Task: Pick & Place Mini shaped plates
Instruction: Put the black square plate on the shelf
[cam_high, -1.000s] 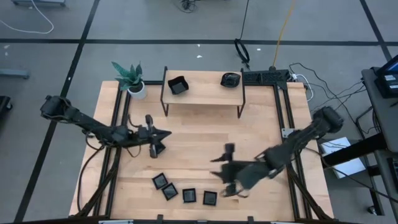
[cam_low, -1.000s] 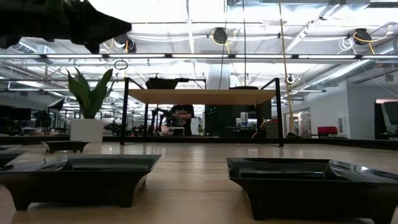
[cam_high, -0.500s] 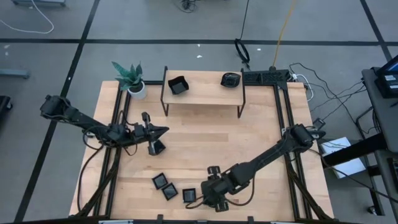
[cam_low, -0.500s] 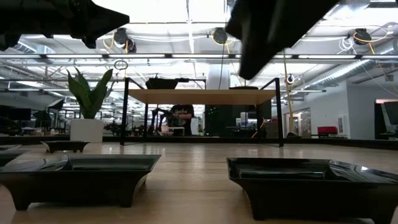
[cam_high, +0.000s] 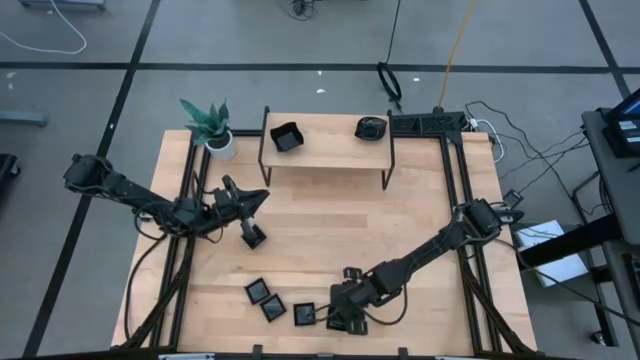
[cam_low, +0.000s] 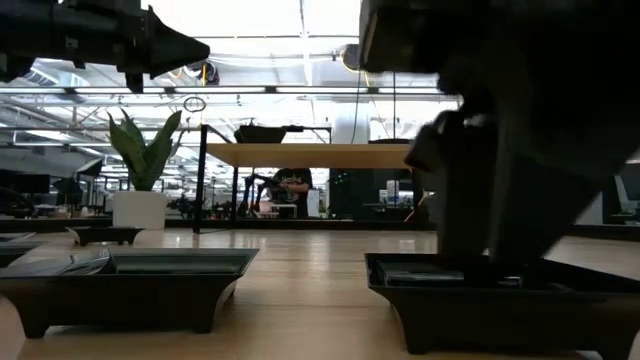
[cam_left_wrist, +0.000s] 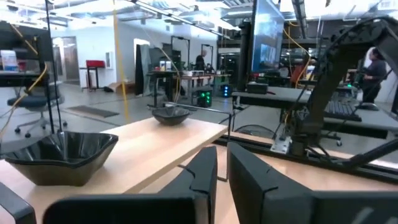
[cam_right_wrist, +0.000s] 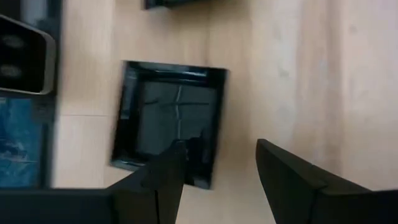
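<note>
While straddling the square plate's (cam_right_wrist: 171, 118) edge, right hand (cam_right_wrist: 221, 171) gapes.

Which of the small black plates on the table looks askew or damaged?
None looks damaged. In the row of square plates near the table's front edge, the two on the left sit rotated against the others. The right tool is open over the rightmost plate.

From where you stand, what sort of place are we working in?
Probably an open robotics lab or workshop: the light wooden table sits on grey concrete floor with loose cables, and exposed ceiling ducts run over rows of workstations.
</note>
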